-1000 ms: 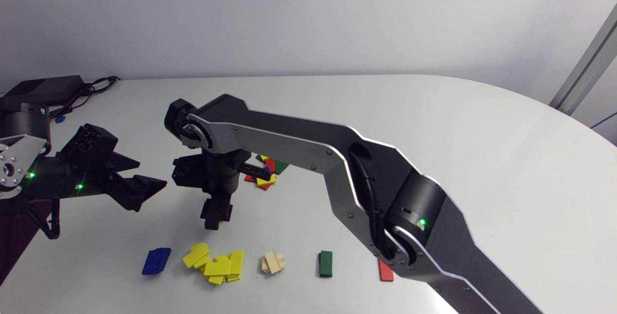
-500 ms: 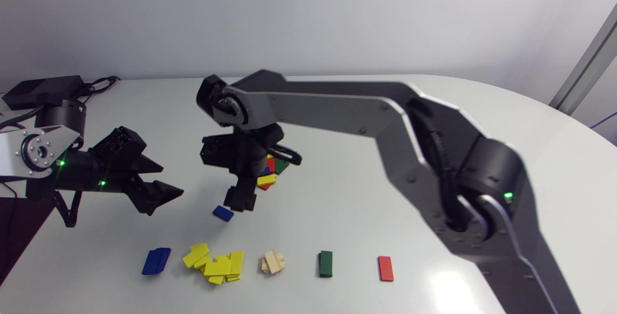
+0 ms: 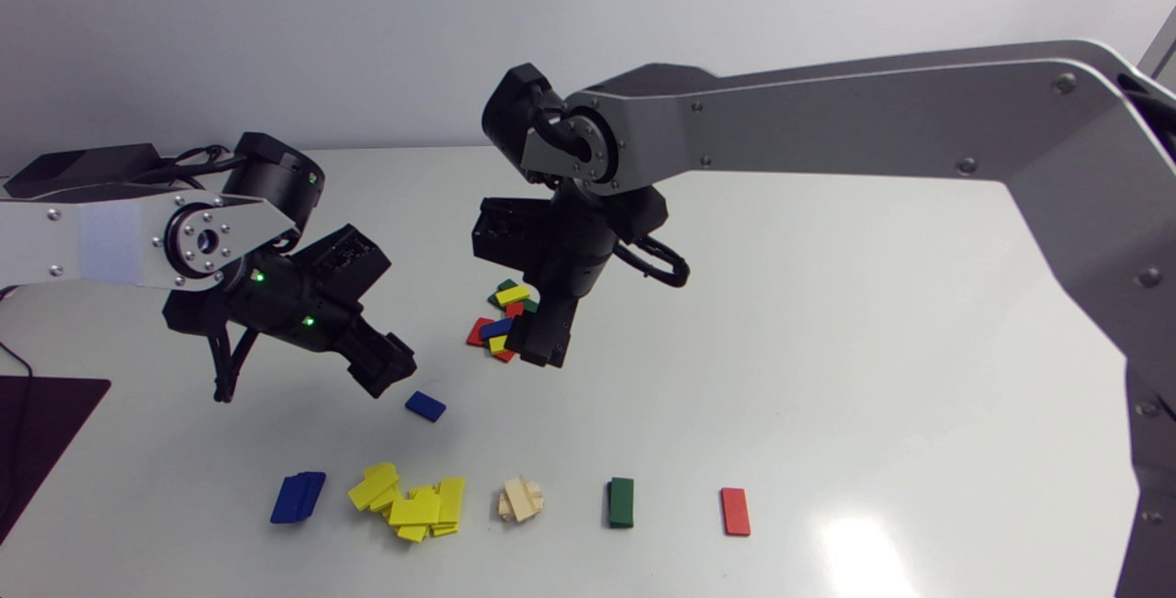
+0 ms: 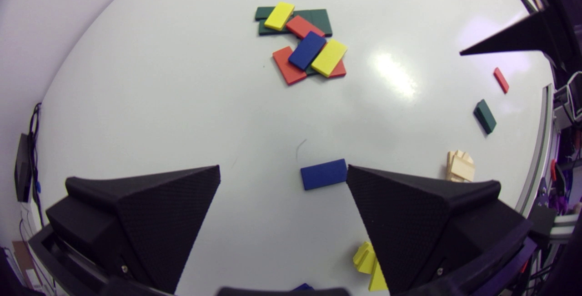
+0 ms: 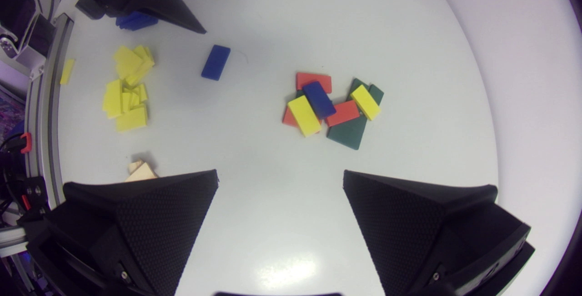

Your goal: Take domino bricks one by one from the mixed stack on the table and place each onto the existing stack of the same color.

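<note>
A single blue brick [image 3: 425,406] lies flat on the table, apart from everything else. My left gripper [image 3: 390,370] hangs open just left of it; in the left wrist view the blue brick [image 4: 323,174] lies at the tip of one finger of the left gripper [image 4: 283,168], touching neither. The mixed stack [image 3: 501,318] of red, yellow, blue and green bricks sits mid-table. My right gripper [image 3: 540,355] hangs open and empty over its near right side, with the mixed stack [image 5: 332,107] ahead of the right gripper [image 5: 280,172].
Along the front runs a row of sorted piles: blue stack [image 3: 298,497], scattered yellow pile [image 3: 411,502], wooden pile [image 3: 521,499], green stack [image 3: 621,502], red brick [image 3: 735,512]. A black box with cables [image 3: 87,168] sits at the far left.
My right gripper opened and left the blue brick on the table, then rose and swung right to the mixed stack. My left arm moved right, up to the blue brick.
</note>
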Controlling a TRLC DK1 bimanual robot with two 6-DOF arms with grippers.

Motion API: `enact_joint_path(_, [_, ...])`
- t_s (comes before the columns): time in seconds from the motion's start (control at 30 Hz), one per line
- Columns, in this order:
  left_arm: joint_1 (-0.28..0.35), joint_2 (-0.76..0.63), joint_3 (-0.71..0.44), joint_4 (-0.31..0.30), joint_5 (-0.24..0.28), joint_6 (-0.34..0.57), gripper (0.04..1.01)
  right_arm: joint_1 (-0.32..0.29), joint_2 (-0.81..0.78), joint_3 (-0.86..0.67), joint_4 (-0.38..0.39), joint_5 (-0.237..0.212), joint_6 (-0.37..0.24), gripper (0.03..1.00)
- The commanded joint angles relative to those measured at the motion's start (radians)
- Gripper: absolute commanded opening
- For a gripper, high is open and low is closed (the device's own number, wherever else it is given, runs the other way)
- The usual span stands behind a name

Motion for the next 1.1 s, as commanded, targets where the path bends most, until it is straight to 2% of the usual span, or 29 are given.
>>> enact_joint_path(0.0, [-0.03, 0.044, -0.006, -0.021, -0.054, -0.089, 0.987, -0.007, -0.044, -0.056, 0.02, -0.001, 0.025, 0.967])
enact_joint_path(0.13, [-0.033, 0.126, -0.001, -0.042, -0.082, -0.135, 0.98, -0.007, -0.067, -0.099, 0.043, -0.001, 0.032, 0.967])
enact_joint_path(0.37, [-0.074, 0.224, 0.008, -0.05, -0.082, -0.206, 0.97, -0.006, -0.106, -0.166, 0.08, -0.001, 0.048, 0.967])
enact_joint_path(0.67, [-0.129, 0.261, 0.071, -0.052, -0.082, -0.253, 0.97, -0.017, -0.166, -0.243, 0.098, -0.001, 0.051, 0.967])
enact_joint_path(1.07, [-0.143, 0.271, 0.089, -0.065, -0.082, -0.302, 0.939, -0.029, -0.194, -0.269, 0.106, -0.001, 0.051, 0.967])
